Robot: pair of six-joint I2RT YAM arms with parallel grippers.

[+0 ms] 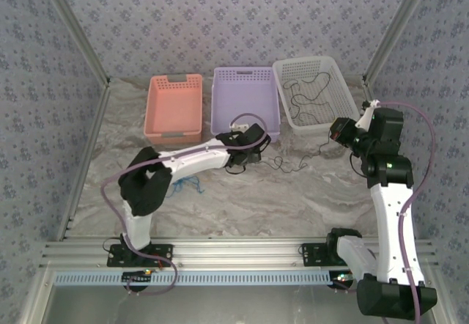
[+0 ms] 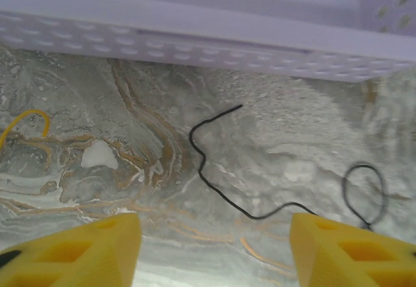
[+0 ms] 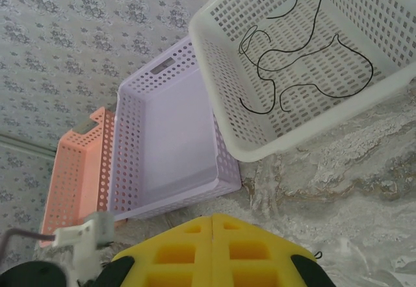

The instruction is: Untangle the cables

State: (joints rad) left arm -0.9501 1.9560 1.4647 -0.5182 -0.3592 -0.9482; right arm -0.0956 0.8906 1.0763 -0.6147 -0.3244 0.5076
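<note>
Cables (image 3: 296, 52) lie in white basket (image 3: 292, 134); left wrist view adds yellow loop (image 2: 29, 112)

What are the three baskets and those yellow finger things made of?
The white basket, purple basket and orange basket look like moulded plastic, matte, with regular rows of holes. The yellow fingers look matte and blocky with recessed pockets: perhaps plastic or firm rubber; hard to tell.

Marbled table (image 1: 293, 199), orange basket (image 1: 176, 82), purple basket (image 1: 243, 71), white basket (image 1: 308, 61), black cable (image 2: 224, 196), maybe blue cable (image 1: 192, 185)
</note>
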